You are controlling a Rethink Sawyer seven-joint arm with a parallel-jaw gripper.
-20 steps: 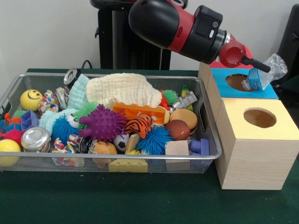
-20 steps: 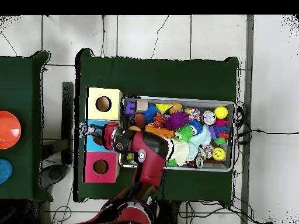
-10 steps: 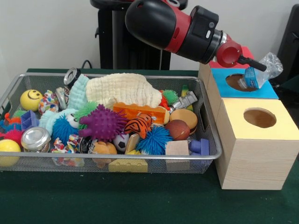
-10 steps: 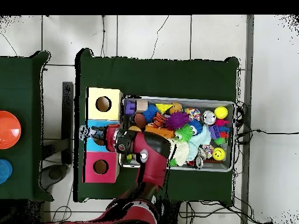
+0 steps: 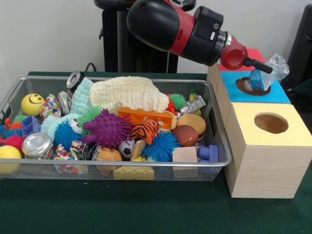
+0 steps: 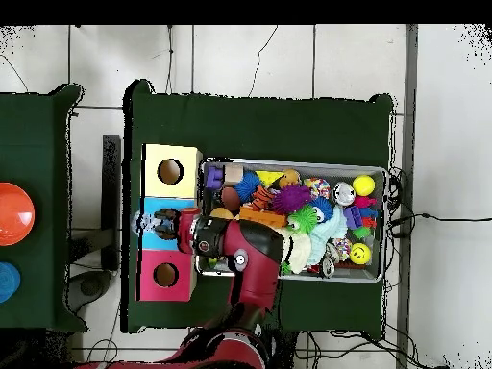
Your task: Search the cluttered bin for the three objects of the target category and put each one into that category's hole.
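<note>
The silver wire-mesh bin (image 5: 117,168) is heaped with toys: spiky balls, a smiley ball, a toy burger, blocks and a cream cloth. It also shows in the overhead view (image 6: 293,164). My gripper (image 5: 257,68) is to the bin's right, shut on a crumpled clear plastic bottle (image 5: 268,72) with a blue label. The bottle hangs tilted just above the hole (image 5: 248,87) of the blue-topped box (image 5: 280,95). In the overhead view my gripper (image 6: 154,223) sits over the blue box (image 6: 151,205).
A yellow-topped wooden box (image 5: 268,156) with a round hole (image 5: 271,123) stands nearest the camera. A pink-topped box (image 6: 163,276) lies beyond the blue one. The arm's red and black links (image 5: 180,29) reach over the bin's right end. The black pedestal (image 5: 124,44) stands behind.
My gripper and the bottle have shifted left and slightly up in the front view, from the blue box's right part to over its hole. The bin's contents have not moved.
</note>
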